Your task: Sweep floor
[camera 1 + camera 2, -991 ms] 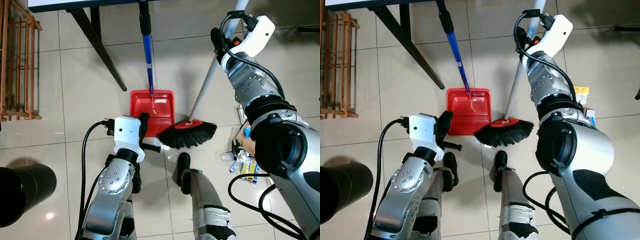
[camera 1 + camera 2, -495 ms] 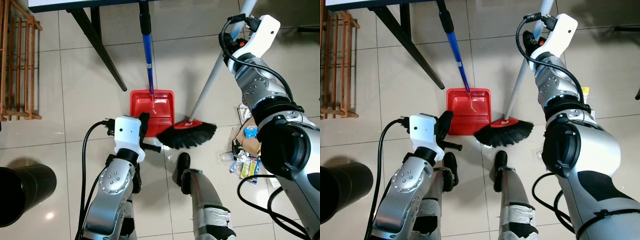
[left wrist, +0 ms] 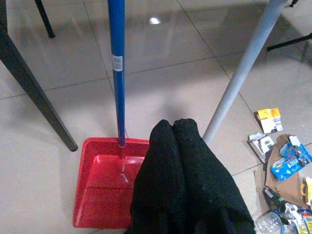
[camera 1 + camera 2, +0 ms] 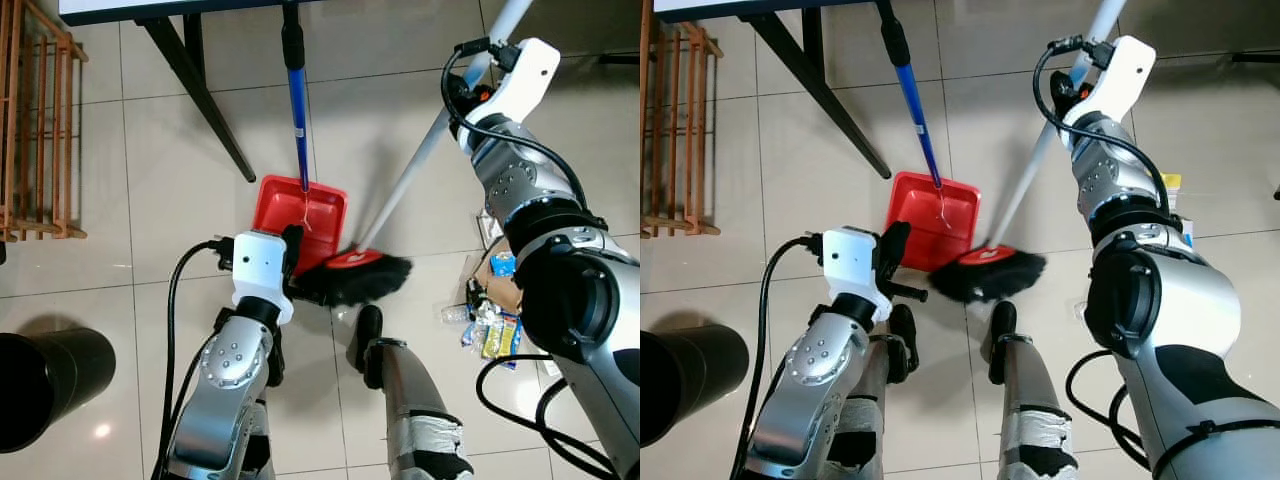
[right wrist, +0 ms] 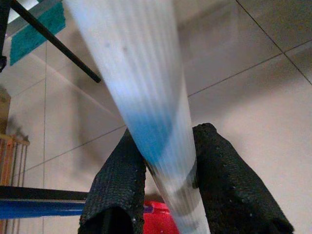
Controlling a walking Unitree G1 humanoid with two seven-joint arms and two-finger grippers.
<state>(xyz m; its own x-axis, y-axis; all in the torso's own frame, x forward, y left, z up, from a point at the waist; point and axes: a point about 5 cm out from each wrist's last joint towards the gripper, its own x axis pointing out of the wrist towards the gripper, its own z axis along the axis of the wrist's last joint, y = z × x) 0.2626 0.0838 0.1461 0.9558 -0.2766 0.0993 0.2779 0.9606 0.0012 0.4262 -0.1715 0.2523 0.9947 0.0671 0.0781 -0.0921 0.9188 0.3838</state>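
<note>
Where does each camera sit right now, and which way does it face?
Eye views: on the head, looking down at dustpan, broom, litter; both arms and legs show.
Left wrist view: along the shut left gripper toward the dustpan and its blue handle.
Right wrist view: along the right gripper, clamped on the broom pole.
Shared: dustpan, pole, tiled floor.

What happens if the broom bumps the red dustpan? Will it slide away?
Probably yes. The red dustpan looks like thin plastic on smooth glossy tiles, so it likely slides easily. Its tall blue handle stands upright, so a hard bump might tip it.
</note>
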